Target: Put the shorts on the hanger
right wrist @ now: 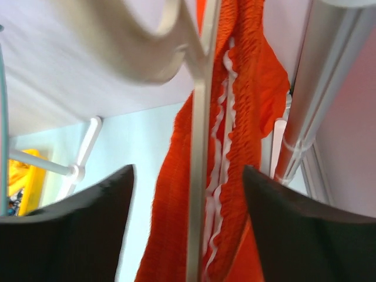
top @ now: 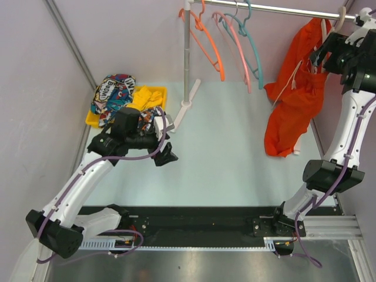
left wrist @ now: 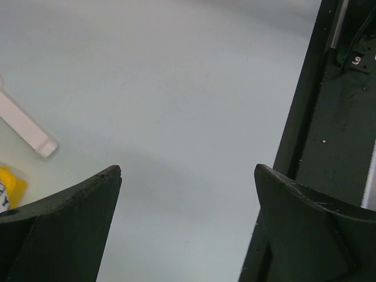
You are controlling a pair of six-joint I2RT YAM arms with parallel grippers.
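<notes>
The orange-red shorts (top: 292,103) hang down at the right end of the clothes rail, draped over the beige hanger (top: 339,17), whose hook sits at the rail. In the right wrist view the hanger's thin bar (right wrist: 198,194) runs down between my fingers, with the shorts (right wrist: 241,106) and their cream cord just behind it. My right gripper (top: 319,57) (right wrist: 188,168) is open, with a finger on either side of the bar and fabric, touching neither. My left gripper (top: 165,155) (left wrist: 188,167) is open and empty, well above the pale table.
The metal rail (top: 276,8) carries orange (top: 207,44), pink (top: 236,44) and teal (top: 254,50) hangers. Its stand pole (top: 187,53) rises at the back centre. A yellow bin (top: 157,93) at the back left holds a comic-print garment (top: 114,91) and a yellow garment (top: 147,98).
</notes>
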